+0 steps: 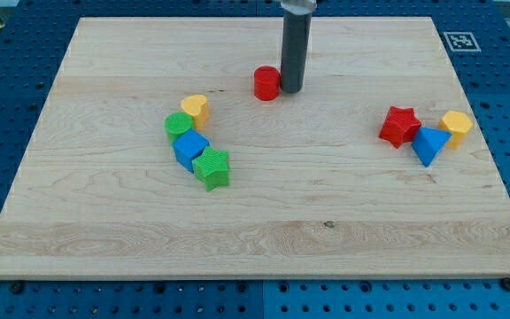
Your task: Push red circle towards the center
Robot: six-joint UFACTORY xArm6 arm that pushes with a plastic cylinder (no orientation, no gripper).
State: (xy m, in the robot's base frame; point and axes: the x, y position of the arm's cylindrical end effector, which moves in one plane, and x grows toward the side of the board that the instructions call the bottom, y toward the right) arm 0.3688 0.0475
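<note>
The red circle (266,83) sits on the wooden board (255,221), above the board's middle, near the view's top. My tip (291,90) rests on the board right beside the red circle, on its right side, touching or almost touching it. The dark rod rises straight up from there to the view's top edge.
At the left a cluster: yellow heart (196,109), green circle (179,125), blue cube (189,148), green star (212,168). At the right: red star (400,126), blue triangle (428,144), yellow hexagon (456,126). A marker tag (459,41) sits at the board's top right corner.
</note>
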